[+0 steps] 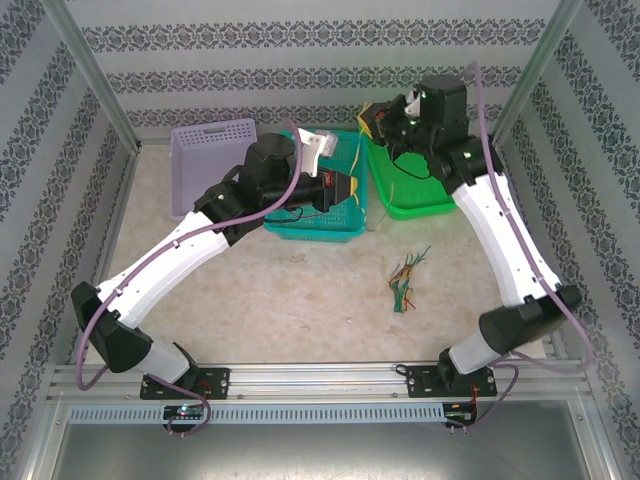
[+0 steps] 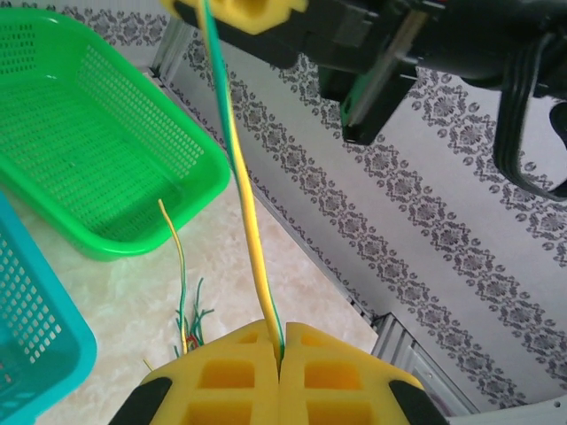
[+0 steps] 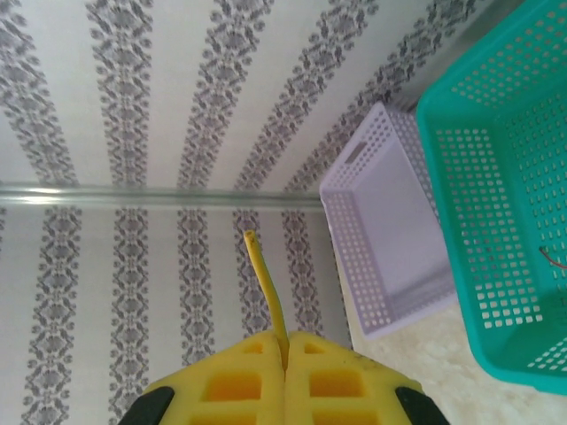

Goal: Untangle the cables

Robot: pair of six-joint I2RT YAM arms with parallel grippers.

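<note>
Left gripper [image 2: 282,347] was clamped shut on one yellow-green wire [image 2: 251,239]. Right gripper [image 3: 285,343] was pinched shut on the same wire's far end, with a short yellow stub poking past its pads. The wire's long axis ran straight and taut from claw to claw, up over the teal basket [image 1: 300,232] and green basket [image 2: 208,173]; the remaining cables [image 1: 403,280] lay bundled on the table [image 1: 280,300], well apart and nearer the right arm. Pulling further along that line would likely only strain the strand, so one claw probably needs to let go.
</note>
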